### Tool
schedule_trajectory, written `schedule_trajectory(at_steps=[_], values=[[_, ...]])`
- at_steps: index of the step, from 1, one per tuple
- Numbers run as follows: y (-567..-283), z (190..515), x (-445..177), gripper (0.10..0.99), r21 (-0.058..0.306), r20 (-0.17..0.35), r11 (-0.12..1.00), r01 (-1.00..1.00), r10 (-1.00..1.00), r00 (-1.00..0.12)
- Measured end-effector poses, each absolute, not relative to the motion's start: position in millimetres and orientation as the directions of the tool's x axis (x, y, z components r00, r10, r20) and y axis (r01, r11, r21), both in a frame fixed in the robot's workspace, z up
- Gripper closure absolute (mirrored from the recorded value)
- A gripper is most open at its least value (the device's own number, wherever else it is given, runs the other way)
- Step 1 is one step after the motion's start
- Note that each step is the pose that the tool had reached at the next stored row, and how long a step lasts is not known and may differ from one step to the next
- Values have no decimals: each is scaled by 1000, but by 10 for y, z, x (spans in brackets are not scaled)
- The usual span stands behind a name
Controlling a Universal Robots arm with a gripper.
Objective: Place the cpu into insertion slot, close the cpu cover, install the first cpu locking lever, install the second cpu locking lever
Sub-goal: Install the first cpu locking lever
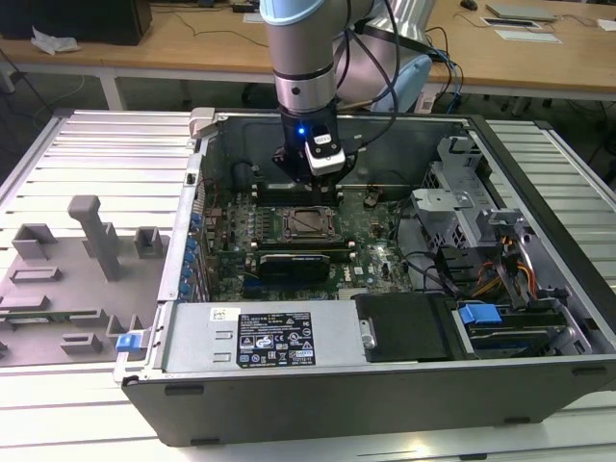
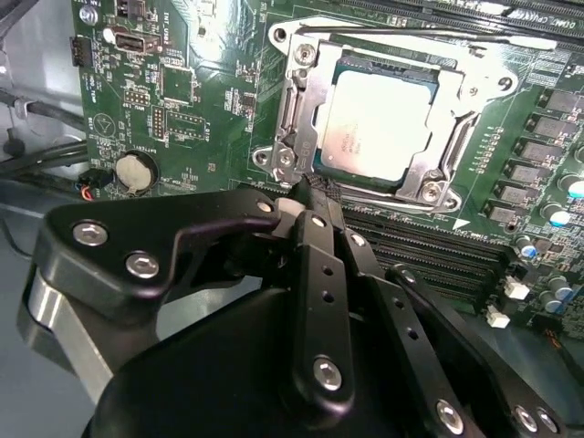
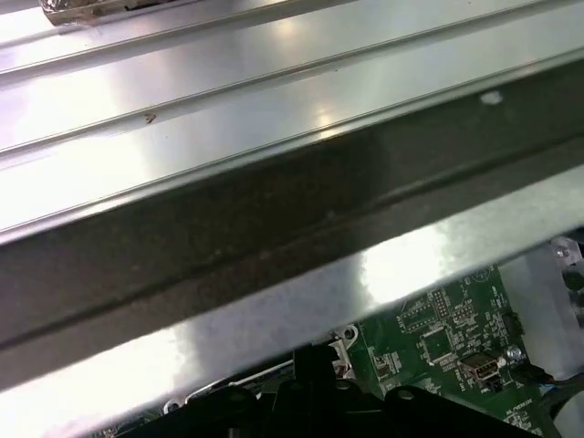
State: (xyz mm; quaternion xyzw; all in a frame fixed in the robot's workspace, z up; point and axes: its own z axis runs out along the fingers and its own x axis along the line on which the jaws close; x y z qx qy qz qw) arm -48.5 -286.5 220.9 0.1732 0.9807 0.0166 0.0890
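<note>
The cpu [image 2: 379, 119], a small square chip with a silver-grey top, lies flat in the motherboard socket and hides the insertion slot under it. The cpu cover [image 2: 306, 96], a metal frame plate, lies down around the chip. One thin locking lever [image 2: 420, 38] runs along the far side of the frame. My gripper [image 2: 306, 193] has its black fingers shut together, with the tips at the near corner of the frame. In the exterior view the gripper [image 1: 318, 192] hangs inside the open computer case, just behind the cpu [image 1: 310, 222].
Long black memory slots [image 2: 429, 246] and a coin battery [image 2: 137, 171] flank the socket. The case holds a black card [image 1: 303, 262], a labelled power supply [image 1: 269, 337] and drive bays [image 1: 500, 279]. Grey fixtures [image 1: 87, 250] stand on the table. The case wall [image 3: 274, 182] is close by.
</note>
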Motion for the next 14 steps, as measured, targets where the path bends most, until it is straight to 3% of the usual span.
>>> schedule_trajectory(at_steps=[14], values=[[-3085,2187,-482,980,17,-46,940,342,343,-938]])
